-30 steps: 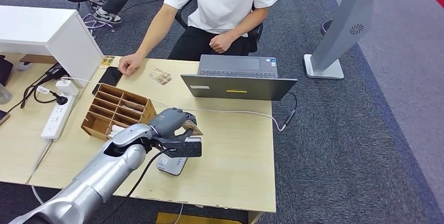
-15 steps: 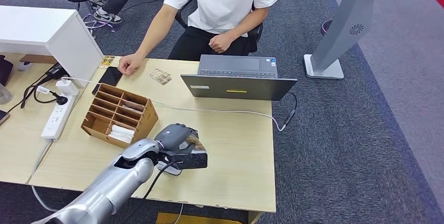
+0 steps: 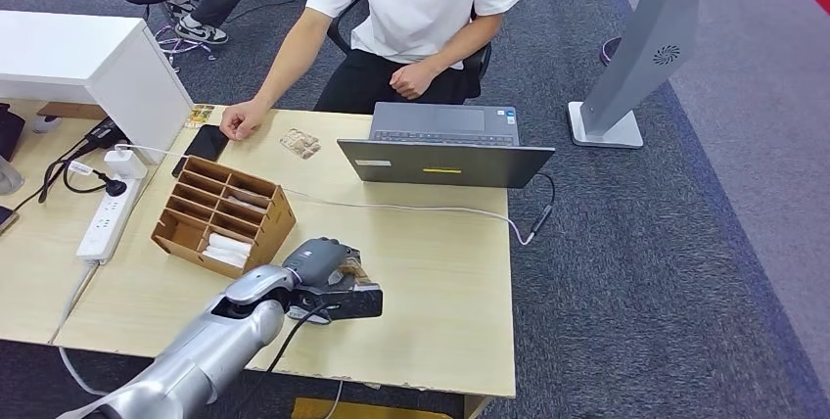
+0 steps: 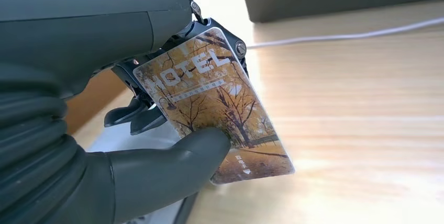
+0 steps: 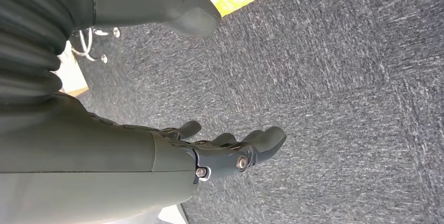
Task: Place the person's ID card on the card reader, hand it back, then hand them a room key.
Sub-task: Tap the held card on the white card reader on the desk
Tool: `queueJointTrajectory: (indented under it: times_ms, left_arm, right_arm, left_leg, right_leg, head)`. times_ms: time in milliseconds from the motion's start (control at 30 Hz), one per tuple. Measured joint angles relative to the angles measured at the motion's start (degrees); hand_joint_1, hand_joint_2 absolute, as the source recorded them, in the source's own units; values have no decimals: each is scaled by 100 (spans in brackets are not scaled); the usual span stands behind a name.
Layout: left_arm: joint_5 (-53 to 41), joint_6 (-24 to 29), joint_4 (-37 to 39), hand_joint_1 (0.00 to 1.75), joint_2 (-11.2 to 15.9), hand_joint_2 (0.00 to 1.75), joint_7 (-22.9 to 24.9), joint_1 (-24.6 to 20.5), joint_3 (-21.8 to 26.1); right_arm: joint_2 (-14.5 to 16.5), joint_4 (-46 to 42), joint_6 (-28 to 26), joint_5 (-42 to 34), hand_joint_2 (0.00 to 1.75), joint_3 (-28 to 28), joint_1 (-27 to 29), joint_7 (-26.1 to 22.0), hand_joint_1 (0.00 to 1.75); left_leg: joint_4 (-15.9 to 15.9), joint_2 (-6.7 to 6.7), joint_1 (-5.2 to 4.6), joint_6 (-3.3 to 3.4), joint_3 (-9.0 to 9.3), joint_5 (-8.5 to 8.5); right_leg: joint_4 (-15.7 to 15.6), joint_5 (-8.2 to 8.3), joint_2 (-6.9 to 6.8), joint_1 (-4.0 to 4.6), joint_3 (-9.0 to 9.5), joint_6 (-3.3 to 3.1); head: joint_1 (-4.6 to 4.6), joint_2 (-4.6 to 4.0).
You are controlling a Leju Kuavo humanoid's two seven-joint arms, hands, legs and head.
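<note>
My left hand point(image 3: 331, 277) is low over the near part of the desk point(image 3: 440, 282), pinching a card point(image 4: 217, 111) between the thumb point(image 4: 173, 169) and the darker fingers point(image 4: 131, 116). The card is printed with autumn trees and the word HOTEL. It is tilted, one long edge towards the desk top, and I cannot tell whether it touches anything below. Just under my hand lies the pale grey card reader point(image 3: 311, 309), mostly hidden by my fingers and wrist; a dark cable runs from the camera mount on my wrist back along my arm.

Beside my hand, towards the far left, stands a brown cardboard organiser point(image 3: 223, 211) with divided slots, white items lying in the nearest one. Beyond it a person in a white T-shirt sits at the far side, one hand point(image 3: 241, 121) resting on the desk next to a black phone point(image 3: 206, 142). A small card point(image 3: 299, 142) lies flat near that hand. An open grey laptop point(image 3: 445, 145) faces the person.

My right hand point(image 5: 230, 153) hangs over grey carpet, its fingers apart and holding nothing.
</note>
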Motion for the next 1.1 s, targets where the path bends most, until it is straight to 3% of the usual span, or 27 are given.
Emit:
queueJointTrajectory:
  times_ms: [767, 1100]
  left_arm:
    - [-433, 207, -82, 175, 328, 175, 209, -349, 1]
    - [-403, -259, -234, 175, 402, 175, -5, -353, 1]
  right_arm:
    - [4, 0, 16, 191, 175, 0, 7, 5, 0]
    - [11, 0, 16, 225, 175, -5, 11, 9, 0]
  left_leg:
    - [0, -1, 0, -5, 0, 4]
    - [0, -1, 0, -4, 0, 4]
  right_leg:
    - [0, 1, 0, 0, 0, 1]
    - [0, 1, 0, -1, 0, 1]
  head:
    - [1, 0]
    - [1, 0]
